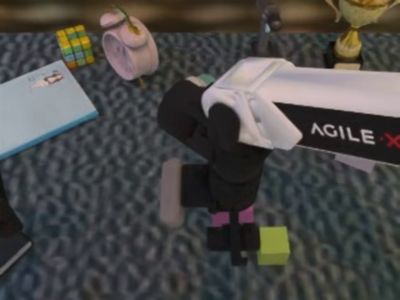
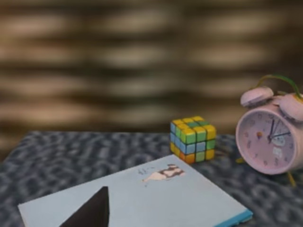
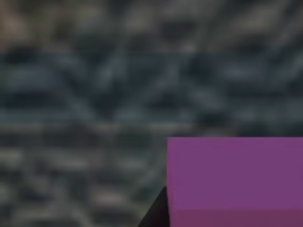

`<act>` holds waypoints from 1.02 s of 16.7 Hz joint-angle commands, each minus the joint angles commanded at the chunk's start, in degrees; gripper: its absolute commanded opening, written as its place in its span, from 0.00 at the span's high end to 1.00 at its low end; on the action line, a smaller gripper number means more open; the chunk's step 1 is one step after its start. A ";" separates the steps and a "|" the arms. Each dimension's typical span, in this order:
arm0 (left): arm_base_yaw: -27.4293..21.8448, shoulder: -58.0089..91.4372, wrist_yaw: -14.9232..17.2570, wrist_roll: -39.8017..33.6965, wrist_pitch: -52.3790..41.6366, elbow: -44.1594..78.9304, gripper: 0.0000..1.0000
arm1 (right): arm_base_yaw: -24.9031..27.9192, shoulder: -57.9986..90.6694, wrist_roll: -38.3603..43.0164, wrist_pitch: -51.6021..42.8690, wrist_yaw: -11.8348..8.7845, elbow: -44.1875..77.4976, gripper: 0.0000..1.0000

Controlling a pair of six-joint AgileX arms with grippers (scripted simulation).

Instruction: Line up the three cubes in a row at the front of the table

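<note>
Small lime-green solid cube [image 1: 274, 245]: rests flat on the table, front centre-right in the top view, fully visible, edges roughly square to the table's front edge.

Medium magenta-pink solid cube [image 1: 240, 216]: just left of and slightly behind the lime-green one, mostly hidden under the right arm; only a strip of its top shows. In the right wrist view its plain face [image 3: 236, 175] fills one corner against the table.

Larger pale lavender-white cube [image 1: 171, 192]: further right and back, mostly hidden under the right forearm.

Table [image 1: 94, 237]: wide flat surface, dark blue-grey mottled wavy pattern.
</note>
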 joint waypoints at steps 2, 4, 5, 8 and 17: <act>0.00 0.00 0.00 0.00 0.00 0.00 0.00 | 0.00 0.00 0.00 0.00 0.00 0.00 1.00; 0.00 0.00 0.00 0.00 0.00 0.00 0.00 | -0.20 0.29 0.06 0.01 -0.06 0.00 1.00; 0.00 0.00 0.00 0.00 0.00 0.00 0.00 | -0.21 0.52 0.09 0.80 -0.04 -0.56 1.00; 0.00 0.00 0.00 0.00 0.00 0.00 0.00 | -0.27 2.18 0.28 6.19 0.01 -3.84 1.00; 0.00 0.00 0.00 0.00 0.00 0.00 0.00 | 0.08 5.22 0.15 14.24 0.04 -9.02 0.92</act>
